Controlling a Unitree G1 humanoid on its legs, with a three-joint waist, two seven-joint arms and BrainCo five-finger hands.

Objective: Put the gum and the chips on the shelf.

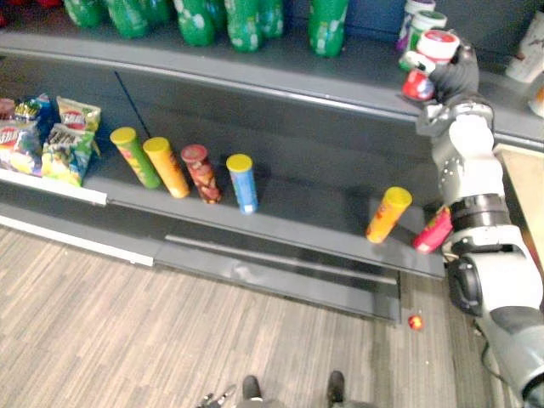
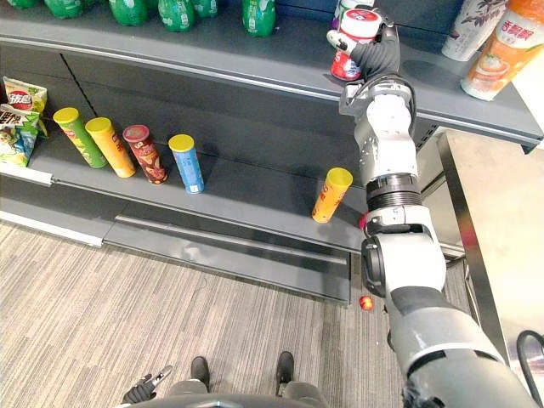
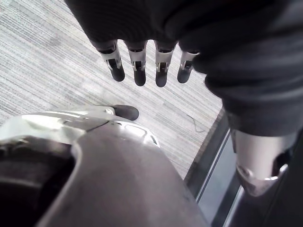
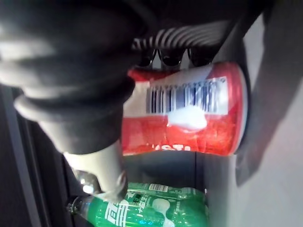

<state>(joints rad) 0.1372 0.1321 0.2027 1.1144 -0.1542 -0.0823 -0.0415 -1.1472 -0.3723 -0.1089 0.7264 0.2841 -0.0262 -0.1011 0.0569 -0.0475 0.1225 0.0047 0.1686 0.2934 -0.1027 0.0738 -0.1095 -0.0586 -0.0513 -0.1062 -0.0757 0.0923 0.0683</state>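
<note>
At the frame's upper right, the right hand [image 2: 382, 55] is clamped round the red gum tub [image 2: 347, 64] at the upper shelf [image 2: 212, 59] (green bottles [image 2: 174, 10] stand further left). Right of centre, a yellow chips tube [image 2: 331, 195] stands on the lower shelf [image 2: 246, 200]. The left hand [image 3: 138, 61] hangs with its fingers straight.

Matt dark grey shelf [image 1: 297, 217], smooth like painted metal. Glossy red-and-white plastic gum tub [image 4: 189, 127] with a paper-like barcode label. The right hand [image 4: 71, 71] has a matt, ribbed dark cover. Shiny green plastic bottles [image 1: 327, 25]. Smooth chip tubes [image 1: 244, 185]. Crinkled glossy chip bags [image 1: 64, 149]. Rough, streaked grey carpet floor [image 1: 127, 323].
</note>
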